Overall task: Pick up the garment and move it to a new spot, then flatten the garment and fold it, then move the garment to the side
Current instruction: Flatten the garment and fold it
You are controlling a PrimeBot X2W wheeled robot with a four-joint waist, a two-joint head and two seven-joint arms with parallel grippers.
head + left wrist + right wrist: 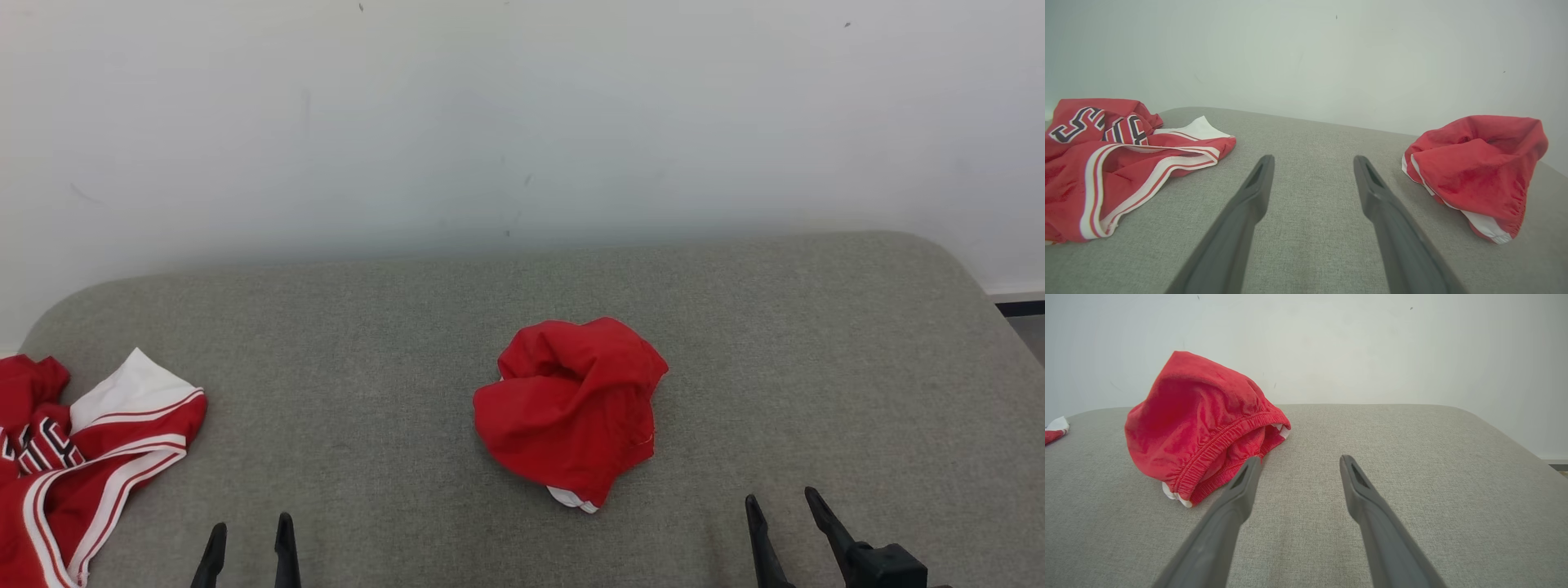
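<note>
1. Dark fingers (285,545) of the left arm rise from the head view's bottom edge at 7 o'clock, and the right arm's fingers (823,516) at 5 o'clock. Both pairs point toward 12, low over the grey fabric-covered worktop (367,343).
2. Left jaws stand spread wide with nothing between them. Right jaws are the same, parted and empty. Neither pair touches cloth.
3. Between the arms, at the worktop's middle, the red garment (571,408) lies in a crumpled bundle. It sits at about 2 o'clock from the left jaws and 10 o'clock from the right jaws. A gathered elastic hem and a bit of white trim show at its 6 o'clock edge.
4. Far off at 9 o'clock lies a red-and-white jersey (106,441), well apart from the bundle. I take the central bundle as the task's piece, though that is a judgement.
5. Progress, as I judge it: nothing is done yet. The garment is still bunched, so lifting, moving, flattening, folding and setting aside all remain.
6. Both arms look like they are in a ready pose, level and parallel, short of the garment.
</note>
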